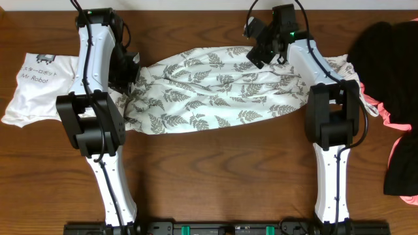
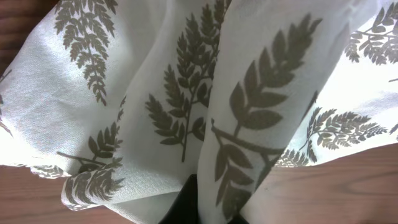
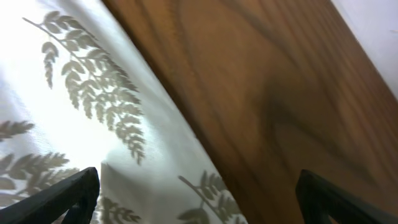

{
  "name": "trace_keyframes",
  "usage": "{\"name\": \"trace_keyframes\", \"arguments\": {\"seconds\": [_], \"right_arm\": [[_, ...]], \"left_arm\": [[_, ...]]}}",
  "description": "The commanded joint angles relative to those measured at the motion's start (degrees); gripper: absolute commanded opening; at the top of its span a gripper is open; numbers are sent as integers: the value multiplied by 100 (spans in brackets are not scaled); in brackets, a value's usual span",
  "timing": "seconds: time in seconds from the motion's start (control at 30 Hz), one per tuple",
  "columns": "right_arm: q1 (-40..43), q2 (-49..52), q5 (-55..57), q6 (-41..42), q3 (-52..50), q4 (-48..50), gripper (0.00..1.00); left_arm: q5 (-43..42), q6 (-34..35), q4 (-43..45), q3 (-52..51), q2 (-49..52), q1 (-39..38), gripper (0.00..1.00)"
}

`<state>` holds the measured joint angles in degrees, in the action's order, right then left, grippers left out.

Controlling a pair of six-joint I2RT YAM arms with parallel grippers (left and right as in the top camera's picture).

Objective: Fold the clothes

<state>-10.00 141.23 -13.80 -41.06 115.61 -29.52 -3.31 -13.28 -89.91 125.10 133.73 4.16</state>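
The clothes, a long white fabric printed with grey fern leaves, lie stretched across the middle of the table. My left gripper is at their left end, shut on a bunched fold. In the left wrist view the fern cloth fills the frame, and a fold of it runs down between the dark fingers of the left gripper. My right gripper hovers over the clothes' far edge. In the right wrist view it stands wide open, with the cloth's edge and bare wood under it and nothing held.
A plain white shirt printed "Mr Robot" lies at the far left, partly under the left arm. Black and pink garments are heaped at the right edge. The brown wooden table shows in front of the clothes.
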Motion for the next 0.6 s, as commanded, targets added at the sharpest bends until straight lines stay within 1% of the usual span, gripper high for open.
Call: {"name": "trace_keyframes", "arguments": {"seconds": [0.0, 0.3, 0.37, 0.43, 0.5, 0.57], "right_arm": [[-46, 212, -273, -9, 96, -7, 99], [-46, 317, -273, 76, 96, 13, 99], [-39, 323, -275, 76, 96, 0, 97], [-35, 328, -280, 76, 96, -9, 88], [-31, 328, -319, 76, 94, -9, 72], [-31, 328, -317, 76, 96, -13, 59]], "left_arm": [[-79, 52, 4, -22, -20, -13, 6], [-79, 52, 4, -22, -20, -13, 6], [-79, 52, 9, -22, -20, -13, 6], [-79, 52, 9, -22, -20, -13, 6], [-76, 50, 15, -22, -20, -13, 6], [-76, 50, 26, -22, -20, -13, 6]]}}
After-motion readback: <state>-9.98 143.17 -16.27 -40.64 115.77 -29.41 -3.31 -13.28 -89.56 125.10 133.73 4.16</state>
